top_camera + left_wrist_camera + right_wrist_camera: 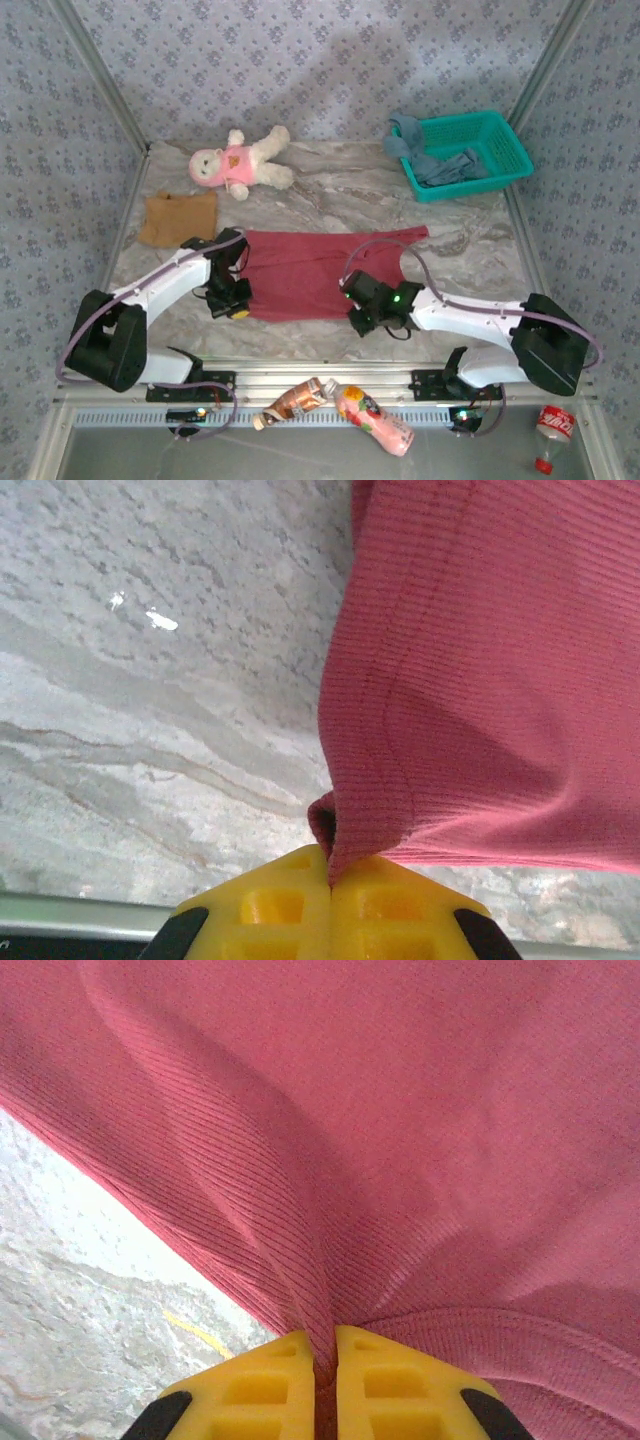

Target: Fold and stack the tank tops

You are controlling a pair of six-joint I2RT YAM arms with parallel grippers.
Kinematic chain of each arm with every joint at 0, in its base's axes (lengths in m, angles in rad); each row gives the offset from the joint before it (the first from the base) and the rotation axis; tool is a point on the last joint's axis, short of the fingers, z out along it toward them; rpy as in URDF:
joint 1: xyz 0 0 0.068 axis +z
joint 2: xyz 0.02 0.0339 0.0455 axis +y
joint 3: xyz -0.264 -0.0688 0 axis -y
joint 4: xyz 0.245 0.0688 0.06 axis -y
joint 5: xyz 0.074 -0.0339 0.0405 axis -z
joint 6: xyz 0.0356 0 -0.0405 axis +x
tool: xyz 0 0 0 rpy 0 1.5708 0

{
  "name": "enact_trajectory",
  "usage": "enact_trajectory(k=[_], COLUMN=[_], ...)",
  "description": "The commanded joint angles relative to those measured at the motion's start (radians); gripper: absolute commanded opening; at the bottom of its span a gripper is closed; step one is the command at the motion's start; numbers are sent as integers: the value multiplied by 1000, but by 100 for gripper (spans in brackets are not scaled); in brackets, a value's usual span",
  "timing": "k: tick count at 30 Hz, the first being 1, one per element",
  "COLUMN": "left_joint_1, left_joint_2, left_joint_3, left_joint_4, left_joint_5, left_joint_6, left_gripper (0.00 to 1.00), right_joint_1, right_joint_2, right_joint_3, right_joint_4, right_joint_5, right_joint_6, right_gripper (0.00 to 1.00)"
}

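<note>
The dark red tank top (300, 272) lies spread flat across the middle of the marble table. My left gripper (233, 306) is shut on its near-left hem corner, the ribbed cloth (470, 680) pinched between yellow fingers (270, 905). At the near-right edge my right gripper (357, 322) is shut on the same top (380, 1130), a fold of it caught between its yellow fingers (395, 1385). A tan-brown tank top (178, 216) sits folded at the far left. The dusty blue tank top (440, 160) hangs in and over the teal basket (505, 150).
A white plush doll in pink (240, 160) lies at the back left. Two bottles (340, 402) lie on the near rail between the arm bases, and a red-labelled bottle (553, 430) is at the near right. Patterned walls enclose the table.
</note>
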Motion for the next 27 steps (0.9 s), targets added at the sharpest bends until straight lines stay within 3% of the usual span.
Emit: enact_trajectory(k=[1,12,27], left_joint_1=[9,84,118], left_joint_2=[-7,152,396], left_joint_3=[58,206,369], left_joint_4=[-72,-38,11], left_joint_5=[22,44,37], left_joint_6=[37,132,209], left_gripper=[0,0,2], right_joint_1=[-63,-257,-436], right_joint_2=[-9,127,302], right_joint_3=[60,196,261], right_joint_4=[-72,-103,-20], right_joint_5=[-102,-273,-381], right_joint_6=[-58,-231,-271], right_gripper=[11,11,12])
